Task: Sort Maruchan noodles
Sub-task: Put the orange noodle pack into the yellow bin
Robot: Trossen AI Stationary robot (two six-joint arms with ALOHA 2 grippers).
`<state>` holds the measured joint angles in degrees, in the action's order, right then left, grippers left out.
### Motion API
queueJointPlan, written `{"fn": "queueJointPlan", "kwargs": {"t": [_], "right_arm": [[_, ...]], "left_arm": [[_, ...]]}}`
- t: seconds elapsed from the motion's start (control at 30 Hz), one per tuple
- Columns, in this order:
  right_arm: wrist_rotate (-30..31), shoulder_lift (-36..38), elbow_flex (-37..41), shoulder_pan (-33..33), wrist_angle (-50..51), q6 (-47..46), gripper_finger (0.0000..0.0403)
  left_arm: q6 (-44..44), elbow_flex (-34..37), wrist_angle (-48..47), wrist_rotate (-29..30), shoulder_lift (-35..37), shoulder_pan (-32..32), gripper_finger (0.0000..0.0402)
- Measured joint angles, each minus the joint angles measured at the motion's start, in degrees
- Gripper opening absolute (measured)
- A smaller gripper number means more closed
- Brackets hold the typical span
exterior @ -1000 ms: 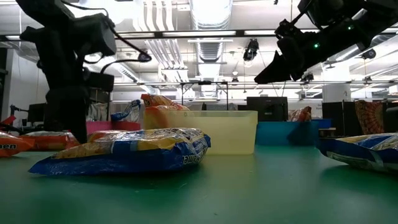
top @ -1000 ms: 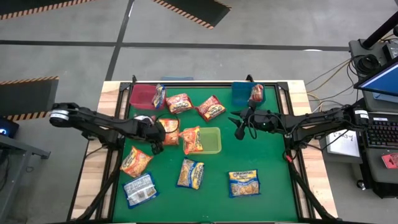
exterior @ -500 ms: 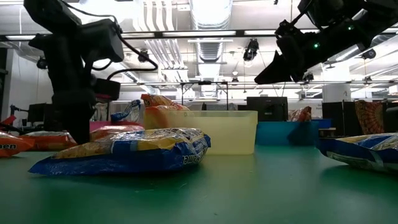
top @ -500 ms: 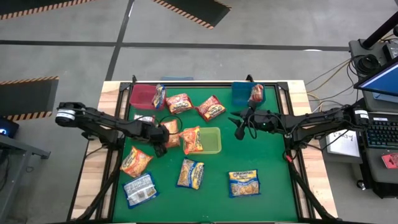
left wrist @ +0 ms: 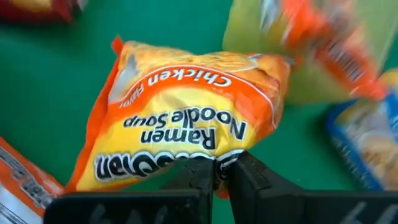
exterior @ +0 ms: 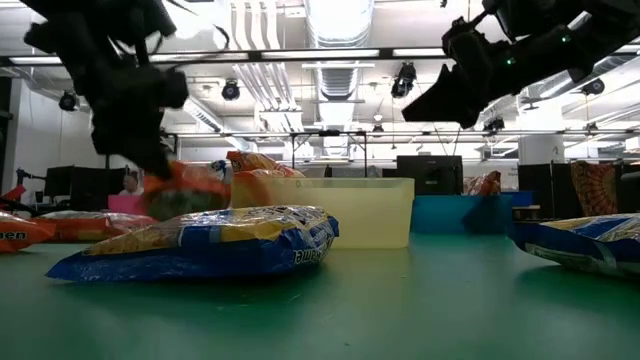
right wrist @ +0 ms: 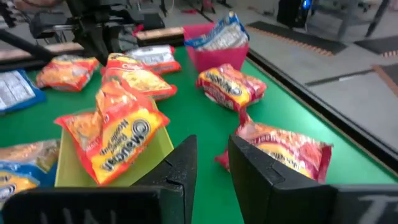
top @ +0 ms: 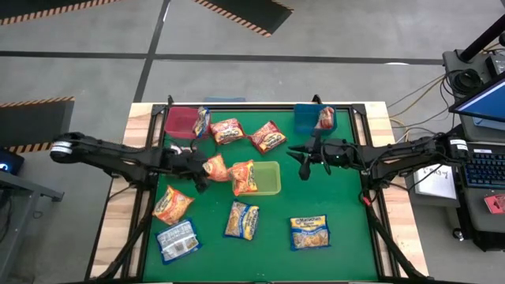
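1. High view: the left gripper [top: 207, 168] sits over the green mat [top: 339, 213] just beside the green bin [top: 273, 178]; its fingers are clenched on the edge of an orange chicken packet [top: 215, 167].
2. Left wrist view: that orange chicken packet [left wrist: 186, 124] hangs directly ahead of the pinched fingers [left wrist: 199, 177], its near edge caught between them; the mat lies below it.
3. Low view: the held packet [exterior: 185, 190] is clear of the mat, above a blue-edged packet [exterior: 200, 243] lying flat.
4. The right gripper [top: 304, 162] hovers near the blue bin [top: 306, 118], touching no packet; its fingers [right wrist: 180, 168] stand narrowly apart, holding nothing.
5. Another orange packet [top: 244, 178] leans over the green bin's rim; two red packets [top: 268, 136] lie near the red bin [top: 181, 121]; other packets lie along the mat's near half.
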<state>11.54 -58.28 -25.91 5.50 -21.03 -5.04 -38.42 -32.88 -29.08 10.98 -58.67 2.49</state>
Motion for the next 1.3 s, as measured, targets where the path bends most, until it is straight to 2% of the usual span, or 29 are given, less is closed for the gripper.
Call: {"fn": "queueJointPlan", "kwargs": {"t": [0.2, 0.3, 0.43, 0.53, 0.73, 0.87, 1.07, 1.3], "right_arm": [[0.0, 0.0, 0.0, 0.0, -2.3, -0.3, 0.0066], [0.0, 0.0, -0.3, 0.0, -2.3, -2.8, 0.0064], [0.5, 0.0, -1.2, 0.5, -2.5, -12.3, 0.0073], [-0.4, 0.0, -2.3, 1.0, -2.4, -21.1, 0.0095], [-8.2, -1.8, -5.8, 2.1, -2.4, -32.8, 0.0166], [-11.8, -5.1, -8.2, 2.1, -2.3, -38.6, 0.0214], [-16.9, -11.9, -12.5, 2.1, -3.7, -42.4, 0.0265], [-17.5, -19.2, -18.8, 2.5, -4.2, -41.6, 0.0277]], "left_arm": [[3.0, 0.0, 0.8, 4.9, 7.9, 0.1, 0.0005], [8.0, 0.0, 5.4, 6.2, 10.4, 0.1, 0.0005], [16.3, 0.0, 13.9, 8.0, 11.6, 0.1, 0.0004], [22.6, 0.0, 19.7, 8.0, 11.5, 0.1, 0.0004], [37.5, 0.0, 31.3, 8.1, 7.5, 1.0, 0.0004], [43.6, 0.0, 38.8, 8.9, 3.2, 1.7, 0.0004], [45.7, 0.0, 44.2, 12.3, -3.3, 1.8, 0.0004], [45.7, -1.0, 46.7, 12.5, -8.3, 2.7, 0.0004]]}}
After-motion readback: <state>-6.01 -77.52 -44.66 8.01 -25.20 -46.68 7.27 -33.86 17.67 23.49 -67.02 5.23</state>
